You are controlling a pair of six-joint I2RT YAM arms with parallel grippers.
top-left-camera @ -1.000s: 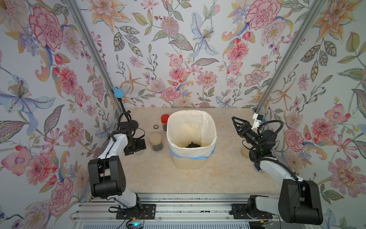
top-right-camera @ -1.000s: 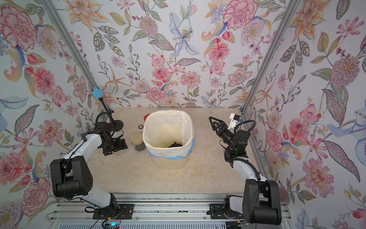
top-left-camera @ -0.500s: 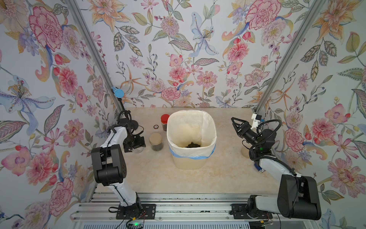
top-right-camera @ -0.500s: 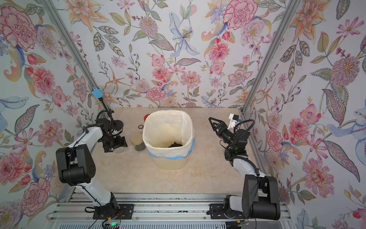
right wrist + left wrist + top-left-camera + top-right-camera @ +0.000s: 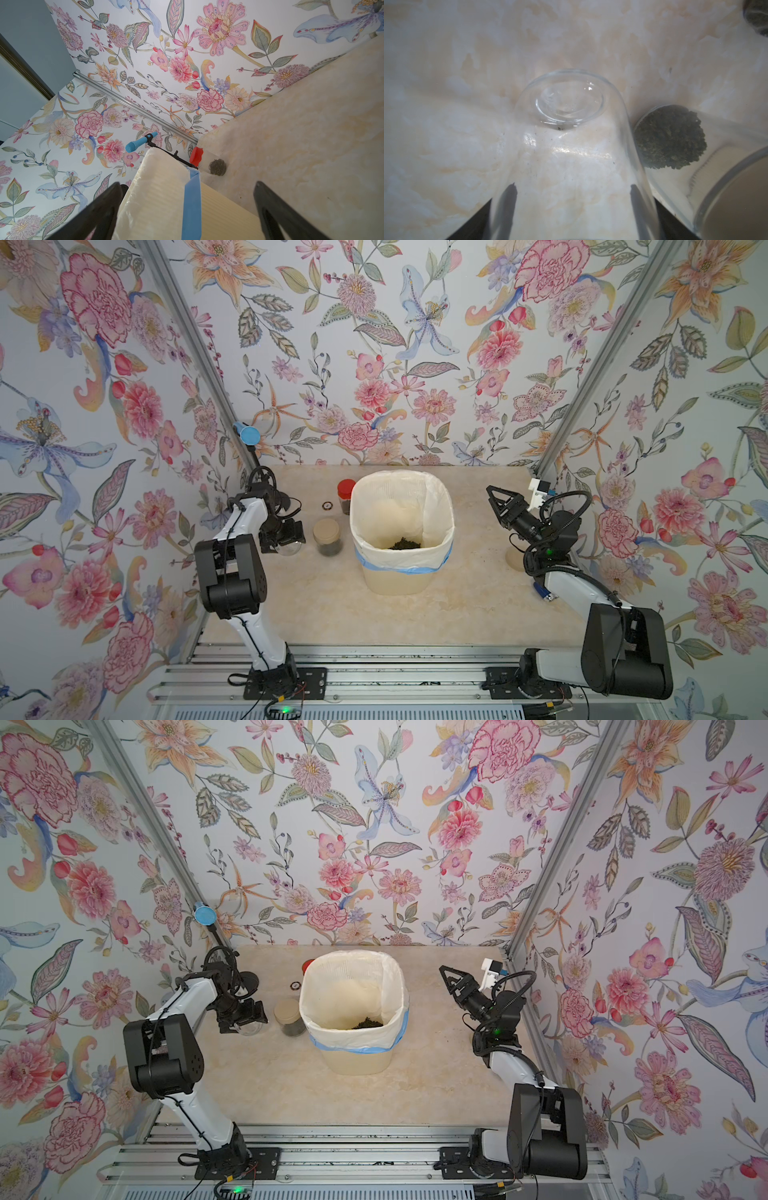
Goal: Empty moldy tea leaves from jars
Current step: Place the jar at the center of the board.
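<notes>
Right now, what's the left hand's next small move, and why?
Probably open the left hand and let go of the empty jar. It looks clear inside and seems set upright on the table beside the lidded jar, which has tea in it. The right hand is open, holding nothing.

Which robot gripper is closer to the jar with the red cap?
Left. The left gripper, holding an empty jar, is on the red-capped jar's side of the bin; the open right gripper is beyond the bin.
</notes>
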